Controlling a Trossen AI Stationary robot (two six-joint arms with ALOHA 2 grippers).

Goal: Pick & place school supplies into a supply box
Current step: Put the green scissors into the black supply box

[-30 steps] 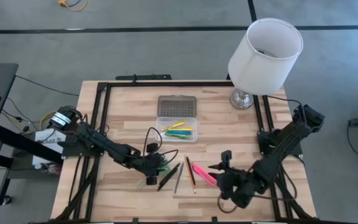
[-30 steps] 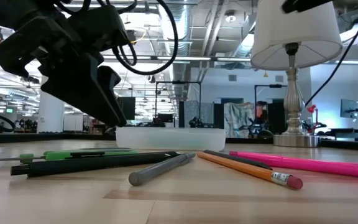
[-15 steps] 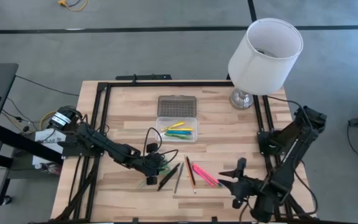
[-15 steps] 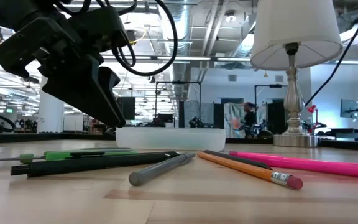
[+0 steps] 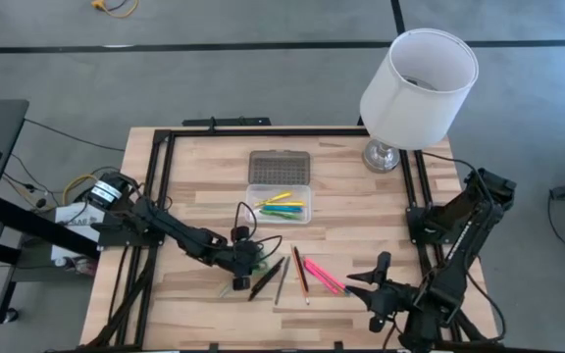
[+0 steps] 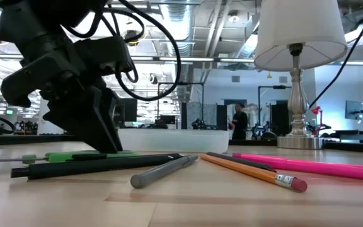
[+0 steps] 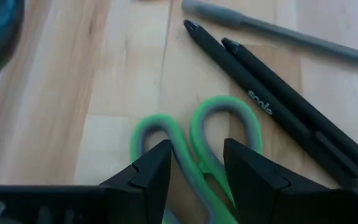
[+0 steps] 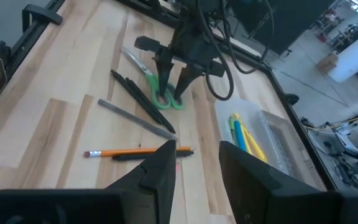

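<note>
My left pincer [image 5: 246, 257] is down on the counter [image 5: 204, 186], fingers [image 7: 151, 174] apart and straddling the green-handled scissors [image 7: 197, 146]. From the left wrist view the tips sit one over each handle loop; can't tell if they touch them yet. No grip, scissors lie flat on the wood.

My right pincer [image 5: 371, 284] hovers over the near right corner of the counter, fingers [image 8: 157, 165] apart, holding nothing.

Supply box [image 5: 279, 204] is mid-counter, lid [image 5: 279, 167] hinged open and lying flat on the far side. Already inside: yellow and green highlighters [image 5: 282, 205], possibly more, too small to sort.

Still loose on the counter, near edge, just to the right of the scissors:
- two black pens [image 7: 272, 118] side by side, just beside the scissor handles
- grey pen [image 5: 282, 278] next over
- orange pencil [image 5: 302, 275] with a pink eraser, a thin black one alongside it
- pink highlighters [image 5: 322, 276] farthest right, nearest my right pincer

White lamp [image 5: 415, 83] stands at the far right corner, well apart from the supplies. In the low view a person [image 6: 237, 121] shows in the room behind the counter.
</note>
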